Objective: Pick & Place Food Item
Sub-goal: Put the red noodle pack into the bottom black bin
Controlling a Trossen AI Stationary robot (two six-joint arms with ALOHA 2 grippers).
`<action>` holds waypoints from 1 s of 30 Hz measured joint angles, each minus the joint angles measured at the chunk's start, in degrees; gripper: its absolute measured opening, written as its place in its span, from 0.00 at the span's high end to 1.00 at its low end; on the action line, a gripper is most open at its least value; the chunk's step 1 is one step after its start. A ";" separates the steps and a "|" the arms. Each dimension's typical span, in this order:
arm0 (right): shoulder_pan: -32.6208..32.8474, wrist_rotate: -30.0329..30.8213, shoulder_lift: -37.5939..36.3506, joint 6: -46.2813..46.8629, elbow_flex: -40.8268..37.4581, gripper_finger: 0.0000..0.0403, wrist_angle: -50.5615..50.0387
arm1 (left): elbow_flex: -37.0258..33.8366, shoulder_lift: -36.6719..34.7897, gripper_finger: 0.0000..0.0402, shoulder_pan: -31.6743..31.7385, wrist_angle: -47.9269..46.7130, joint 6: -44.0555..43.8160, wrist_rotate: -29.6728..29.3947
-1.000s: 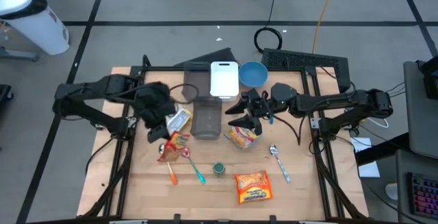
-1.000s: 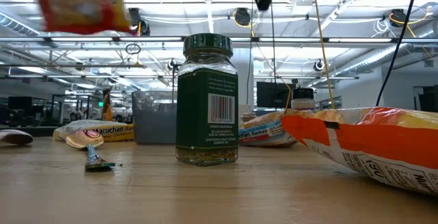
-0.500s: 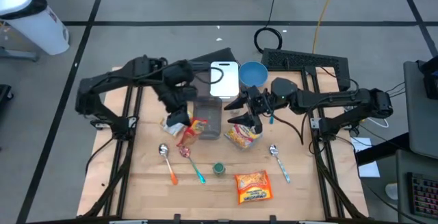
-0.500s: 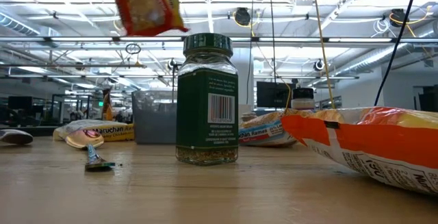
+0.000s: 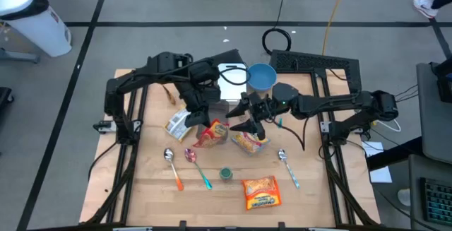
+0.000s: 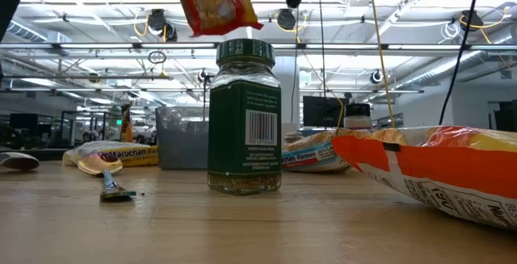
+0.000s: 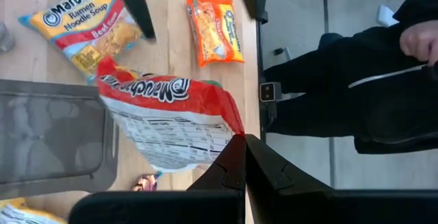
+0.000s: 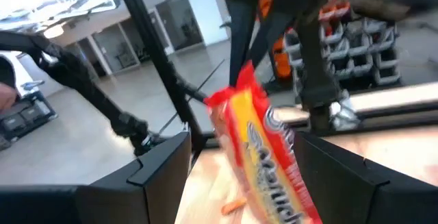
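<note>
Red ramen packet aloft, pinched in closed left gripper, beside grey container.
High: right gripper, fingers apart, over second ramen pack. Low: spice jar on wooden table; ceiling lights. Left wrist: a person's dark sleeve.

The high camera looks down at a slant on the whole surface. The low one sits at surface level, close behind a spice jar. Each wrist camera looks past its own tool; both catch the red ramen packet hanging between them.
</note>
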 joint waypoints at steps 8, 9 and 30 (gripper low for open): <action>-0.50 0.24 3.29 0.69 0.00 0.37 6.78 | 0.71 0.40 1.00 -0.07 -0.09 -0.41 0.57; -0.54 0.26 3.72 0.67 0.00 0.37 7.31 | 0.71 0.40 1.00 -0.13 -0.07 -0.56 0.58; -0.75 -2.78 6.80 2.48 2.95 0.37 10.37 | 0.71 0.40 1.00 -0.11 -0.02 -0.17 0.90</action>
